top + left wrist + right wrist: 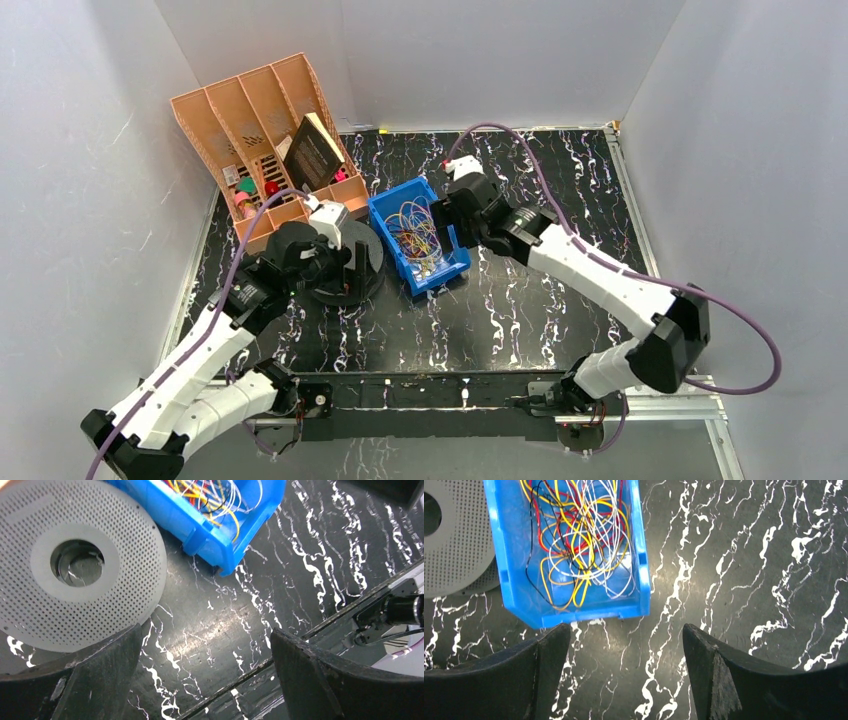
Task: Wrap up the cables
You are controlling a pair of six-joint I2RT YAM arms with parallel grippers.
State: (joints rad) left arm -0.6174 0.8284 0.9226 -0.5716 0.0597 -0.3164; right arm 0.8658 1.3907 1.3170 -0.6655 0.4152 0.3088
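Observation:
The cables (pixel 416 233) are a loose tangle of thin yellow, red, white and dark wires lying in a blue bin (pixel 384 214) at the table's middle. They show clearly in the right wrist view (pixel 579 535) and partly in the left wrist view (pixel 210 495). My right gripper (pixel 450 222) hovers at the bin's right side, open and empty (pixel 626 640), with bare table between its fingers. My left gripper (pixel 348 262) is over a grey perforated spool (pixel 345 275), open and empty (pixel 205 645).
The grey spool (pixel 75 565) lies flat just left of the blue bin (pixel 220 535). An orange divided organizer (pixel 255 120) with a dark book (pixel 313 150) and small items stands at the back left. White walls enclose the table. A metal rail (pixel 350 605) runs along the near edge.

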